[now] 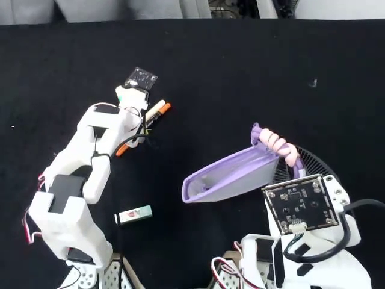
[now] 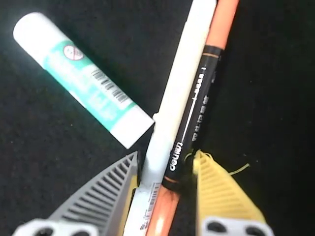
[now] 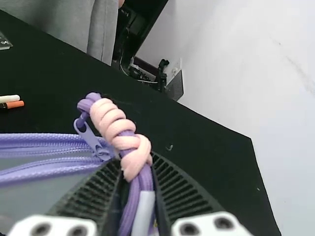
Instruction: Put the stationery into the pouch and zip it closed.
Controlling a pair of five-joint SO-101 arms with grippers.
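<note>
Right tool (image 3: 135,189): jaws pressed together on the corded end of the purple pouch (image 1: 231,177), with a pink cord (image 3: 120,130) wound just above the fingers. The pouch's zip is undone and its mouth gapes toward the left arm.
Left tool (image 2: 166,164): jaws drawn in on a pair of pens (image 2: 182,88), one white, one orange and black, lying side by side and touching. The grey finger is against the white pen, the yellow finger against the black barrel.
Glue stick (image 2: 81,78): white with a green label, on the black worktop (image 1: 240,78), one end just beside the white pen.
Small labelled block (image 1: 133,215): on the worktop near the left arm's base, well apart from pens and pouch.
</note>
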